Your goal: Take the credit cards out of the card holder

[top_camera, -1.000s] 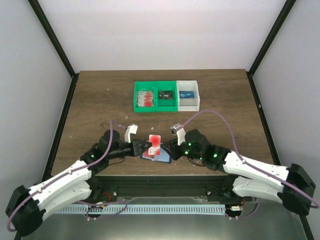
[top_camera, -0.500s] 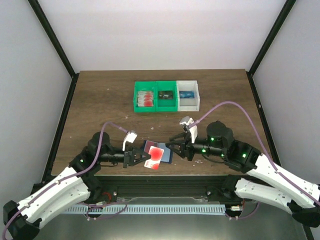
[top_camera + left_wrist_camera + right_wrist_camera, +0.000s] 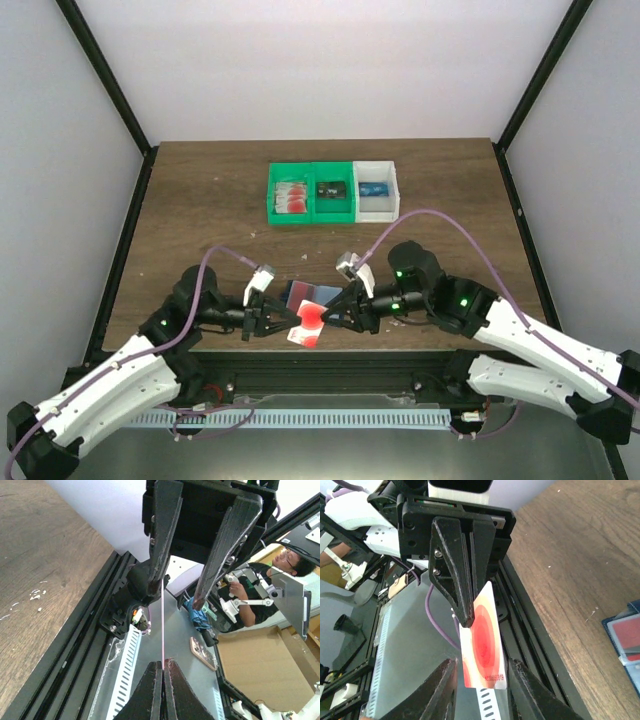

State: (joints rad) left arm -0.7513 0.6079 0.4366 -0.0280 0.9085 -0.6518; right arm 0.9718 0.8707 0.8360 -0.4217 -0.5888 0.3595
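Right wrist: left fingers (image 3: 452,570) clamp a red-white card (image 3: 482,652) past the table (image 3: 570,555) edge; right fingers (image 3: 440,690) spread around it, not gripping. Early release would likely drop it overboard; wallet (image 3: 300,292) lies just behind.

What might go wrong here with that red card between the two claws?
1. The left gripper pinches only a small part of the red-and-white card, close to the near edge of the table; a slip could send it off the table.
2. The right gripper stands open around it; if the left lets go first, the card falls.
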